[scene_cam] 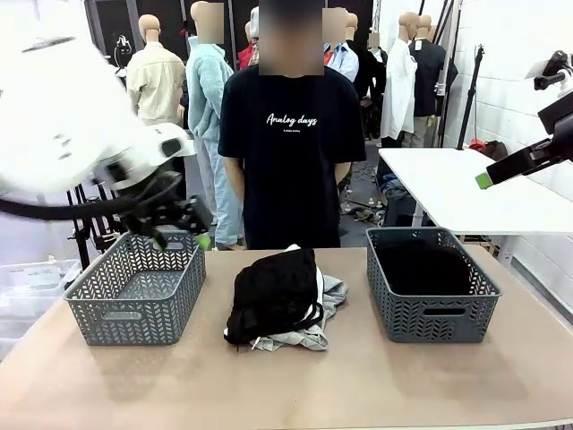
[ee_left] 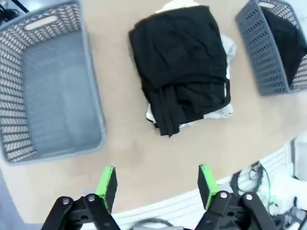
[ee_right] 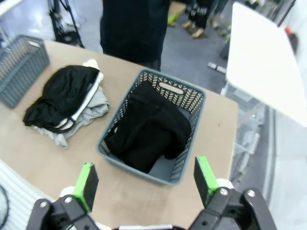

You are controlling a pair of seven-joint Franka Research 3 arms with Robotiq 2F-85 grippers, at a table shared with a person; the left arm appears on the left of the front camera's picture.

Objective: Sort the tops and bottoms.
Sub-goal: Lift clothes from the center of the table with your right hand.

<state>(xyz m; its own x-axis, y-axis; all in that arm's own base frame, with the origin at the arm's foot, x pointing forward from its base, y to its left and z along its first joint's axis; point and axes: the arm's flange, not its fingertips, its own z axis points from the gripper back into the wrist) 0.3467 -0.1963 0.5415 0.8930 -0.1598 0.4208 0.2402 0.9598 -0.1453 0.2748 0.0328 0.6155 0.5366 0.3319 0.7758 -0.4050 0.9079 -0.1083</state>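
Observation:
A pile of clothes [scene_cam: 277,300] lies at the table's middle, with a black garment [ee_left: 180,62] on top of grey and white pieces. The left grey basket [scene_cam: 134,313] is empty. The right grey basket [scene_cam: 430,318] holds a black garment [ee_right: 148,129]. My left gripper [scene_cam: 183,235] hovers over the left basket's back rim. In the left wrist view it [ee_left: 157,184] is open, with nothing between its green pads. My right gripper [scene_cam: 488,177] is raised high at the far right. It [ee_right: 144,182] is open and empty, looking down on the right basket [ee_right: 189,93].
A person in a black T-shirt [scene_cam: 291,152] stands at the far edge behind the pile. A white side table [scene_cam: 466,193] stands to the right behind the right basket. Bare tabletop [scene_cam: 286,385] runs along the front edge.

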